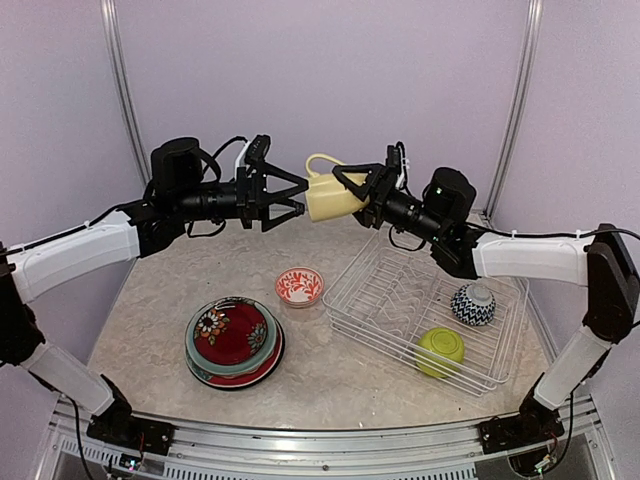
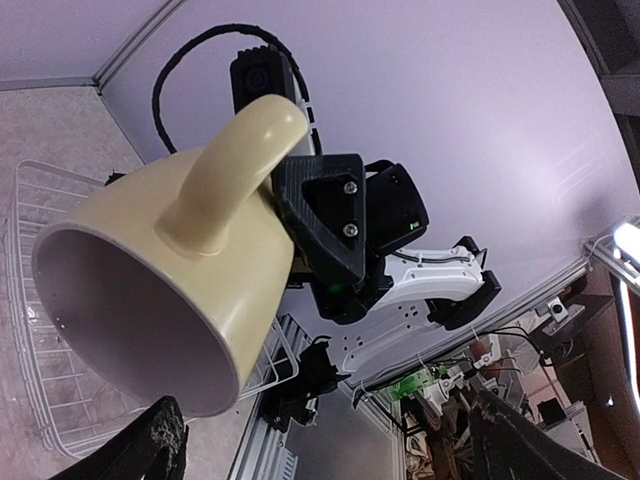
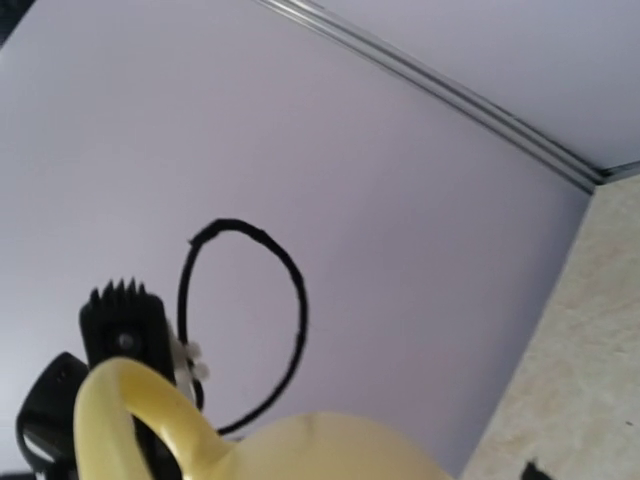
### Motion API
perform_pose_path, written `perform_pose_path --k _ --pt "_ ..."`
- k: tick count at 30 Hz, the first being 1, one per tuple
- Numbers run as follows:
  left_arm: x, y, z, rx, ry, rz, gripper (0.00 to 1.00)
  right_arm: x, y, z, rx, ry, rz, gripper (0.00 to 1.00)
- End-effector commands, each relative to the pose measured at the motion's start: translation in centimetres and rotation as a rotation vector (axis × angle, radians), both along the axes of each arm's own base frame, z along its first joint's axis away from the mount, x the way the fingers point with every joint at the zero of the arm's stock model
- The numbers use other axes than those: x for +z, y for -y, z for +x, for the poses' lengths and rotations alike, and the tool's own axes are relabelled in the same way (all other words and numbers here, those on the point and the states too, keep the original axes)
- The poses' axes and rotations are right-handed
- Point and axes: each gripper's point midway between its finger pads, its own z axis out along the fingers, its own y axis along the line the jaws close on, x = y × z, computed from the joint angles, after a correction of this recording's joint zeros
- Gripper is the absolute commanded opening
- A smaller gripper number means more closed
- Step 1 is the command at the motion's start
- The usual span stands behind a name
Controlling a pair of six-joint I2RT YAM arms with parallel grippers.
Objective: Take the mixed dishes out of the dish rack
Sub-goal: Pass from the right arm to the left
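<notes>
Right tool grips the pale yellow mug in mid-air above the far part of the worktop, left of the dish rack. The mug lies on its side, handle up, mouth facing the left tool. In the left wrist view the black fingers of the right tool clamp the mug at its base end. Left tool is wide open, level with the mug and just beside its mouth; its two fingertips stand either side of the frame's lower edge, clear of the mug. Right wrist view catches the mug's handle and top against the wall. The rack sits on the right of the worktop with two bowls upside down in it — blue-white bowl and lime green bowl. Red-white bowl stands upright on the worktop just left of the rack. Stack of plates front left, red floral one on top.
</notes>
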Motion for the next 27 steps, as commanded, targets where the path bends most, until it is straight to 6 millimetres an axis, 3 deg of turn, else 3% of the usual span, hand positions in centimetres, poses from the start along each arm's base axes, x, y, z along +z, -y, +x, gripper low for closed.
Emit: perform_pose_path --k 1,8,19,24,27 --pt "0.1 1.2 0.0 -0.010 0.016 -0.016 0.91 5.2 -0.9 -1.8 0.073 0.113 0.154 0.00" --pt "0.2 1.5 0.7 0.012 0.025 -0.015 0.75 4.5 -2.5 -2.8 0.130 0.102 0.188 0.00" --pt "0.3 1.7 1.2 0.024 0.044 -0.035 0.45 4.2 -2.9 -2.9 0.156 0.081 0.249 0.00" --pt "0.2 1.8 1.2 0.016 0.053 -0.033 0.37 4.2 -2.9 -3.1 0.154 0.086 0.236 0.00" --pt "-0.1 1.8 1.4 0.022 0.060 -0.015 0.25 4.0 -2.9 -3.1 0.156 0.084 0.230 0.00"
